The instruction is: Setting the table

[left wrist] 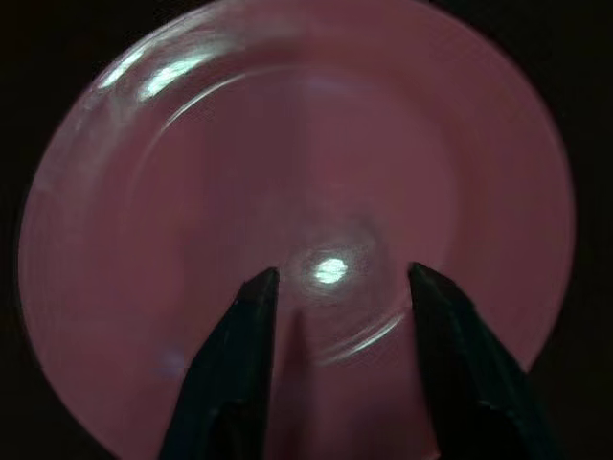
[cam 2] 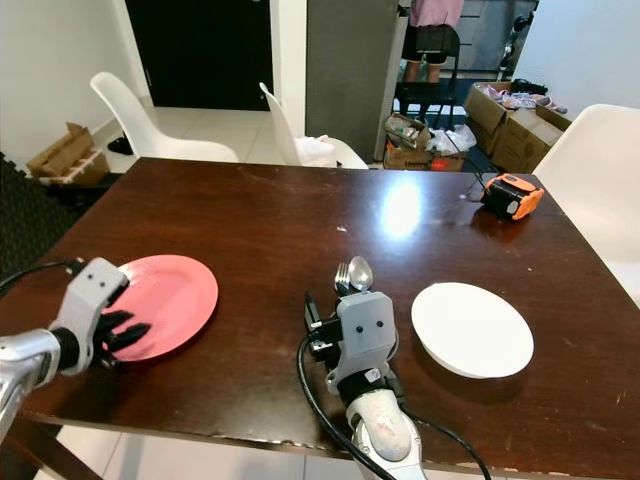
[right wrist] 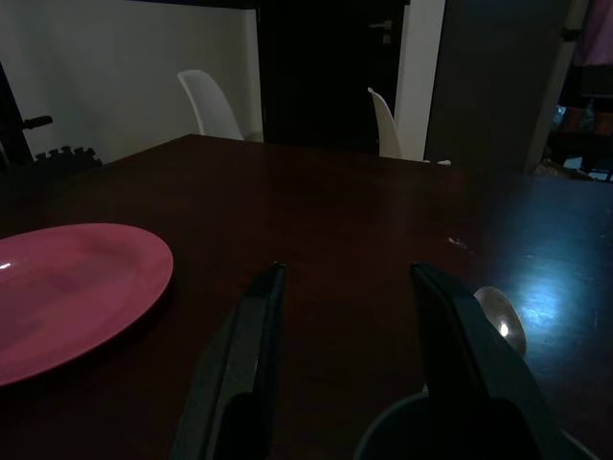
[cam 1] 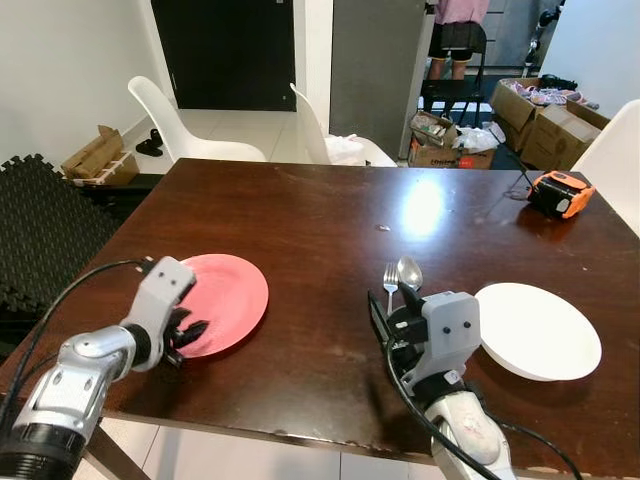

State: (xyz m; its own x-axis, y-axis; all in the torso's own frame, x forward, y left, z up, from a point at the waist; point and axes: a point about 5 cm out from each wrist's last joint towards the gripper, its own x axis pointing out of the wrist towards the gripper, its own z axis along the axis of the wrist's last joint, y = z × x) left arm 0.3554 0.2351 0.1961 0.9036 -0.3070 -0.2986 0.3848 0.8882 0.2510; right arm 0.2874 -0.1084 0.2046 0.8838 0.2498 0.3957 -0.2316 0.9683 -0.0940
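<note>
Dark brown wooden table (cam 1: 320,220) holds everything. Pink plate (cam 1: 222,300) sits near the front-left edge, flat on the wood. White plate (cam 1: 538,330) sits near the front-right edge, well apart from the pink one. Fork (cam 1: 389,283) and spoon (cam 1: 409,272) lie side by side between the two plates, closer to the white one, handles toward the robot.

Left gripper (cam 1: 188,330) is over the near rim of the pink plate. Left wrist view looks straight down onto the plate: left fingers (left wrist: 251,326) spread apart, nothing between them, tips over the middle of the plate. Can't tell if they touch the surface.

Right gripper (cam 1: 392,300) is low over the table just behind the fork and spoon handles, beside the white plate's left edge. Right wrist view: right fingers (right wrist: 257,326) spread wide, holding nothing, curved rim of a round grey thing low between them with wood beyond, spoon bowl just outside one finger, pink plate off to the other side.

Orange and black tape measure (cam 1: 560,193) sits at the far right of the table, with a thin cord running off it. White chairs (cam 1: 185,125) stand at the far side and another at the right edge. Cardboard boxes (cam 1: 545,120) on the floor beyond, plus one by the left wall. A person (cam 1: 456,35) stands in the background near a black chair. Black foam mats (cam 1: 45,215) lie left of the table.
</note>
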